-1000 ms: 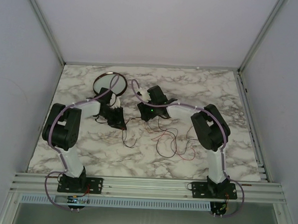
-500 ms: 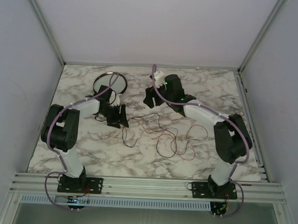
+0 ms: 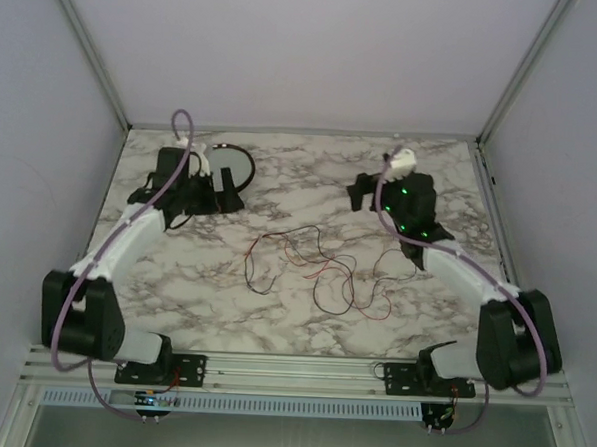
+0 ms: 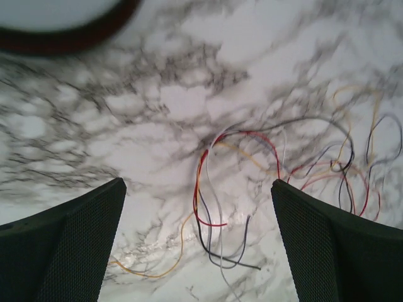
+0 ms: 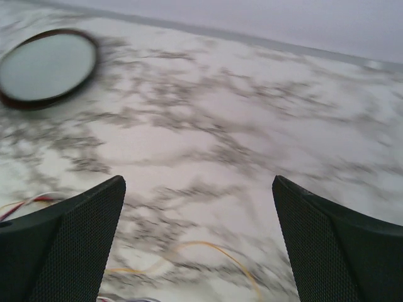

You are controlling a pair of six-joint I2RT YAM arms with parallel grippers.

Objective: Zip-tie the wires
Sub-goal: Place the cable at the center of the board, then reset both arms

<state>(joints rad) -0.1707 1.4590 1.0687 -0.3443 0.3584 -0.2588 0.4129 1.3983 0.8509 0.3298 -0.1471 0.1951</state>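
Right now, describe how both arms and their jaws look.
The left arm and right arm match: white tubular links between bulky black joint housings, mounted on black base plates. A lilac cable loops along each arm. Green lights glow near the right arm's wrist. The jaws are broad and black, with a fine mesh texture.

Nothing legible is recorded in any view. No text, label, brand, number or sign can be read on the marble-patterned table, the round dish or the wires.
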